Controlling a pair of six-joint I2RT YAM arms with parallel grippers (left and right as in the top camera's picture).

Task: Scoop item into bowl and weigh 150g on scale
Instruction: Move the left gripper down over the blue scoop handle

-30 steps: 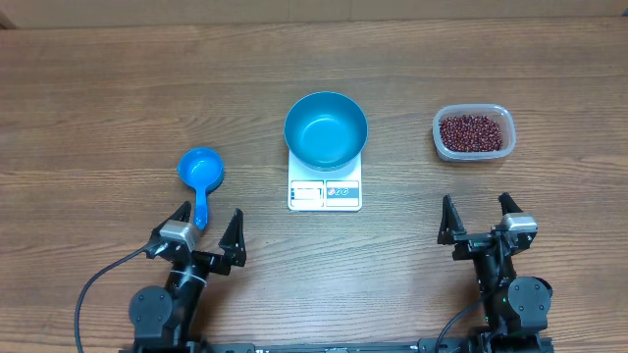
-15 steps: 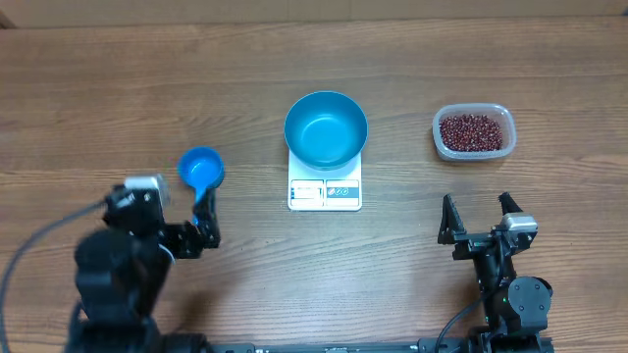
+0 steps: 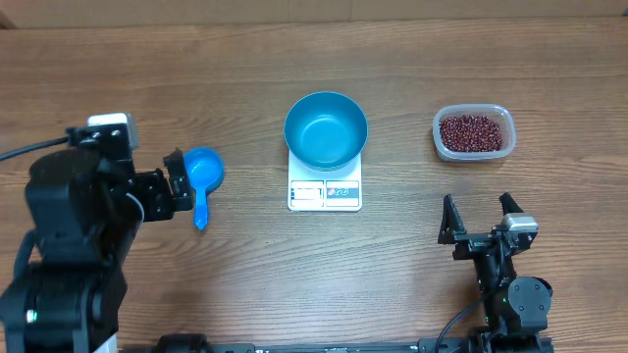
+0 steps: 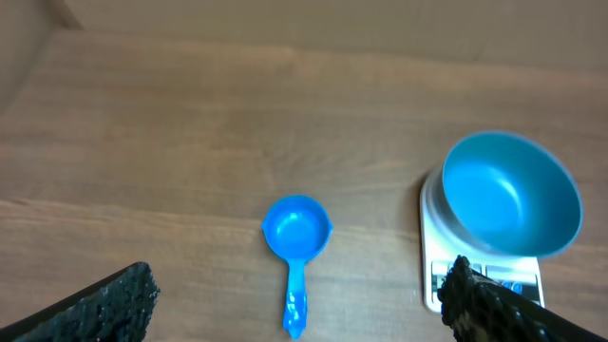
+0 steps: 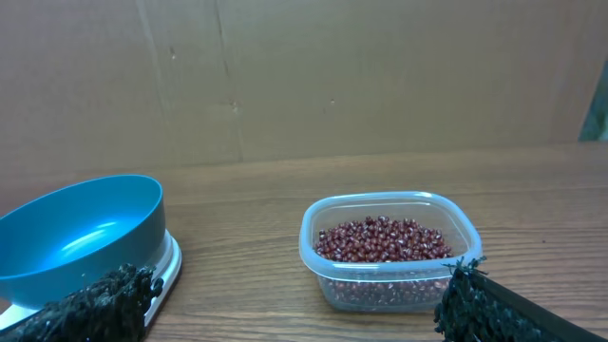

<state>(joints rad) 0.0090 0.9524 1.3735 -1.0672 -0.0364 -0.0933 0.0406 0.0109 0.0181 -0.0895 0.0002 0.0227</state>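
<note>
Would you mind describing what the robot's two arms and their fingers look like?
Both arms are black, built from chunky rounded joint housings. The left arm and right arm each carry a small pale grey box at the wrist, and thin black cables trail from both. The left gripper and right gripper each have two tapered black fingers with a rough, grainy surface.
</note>
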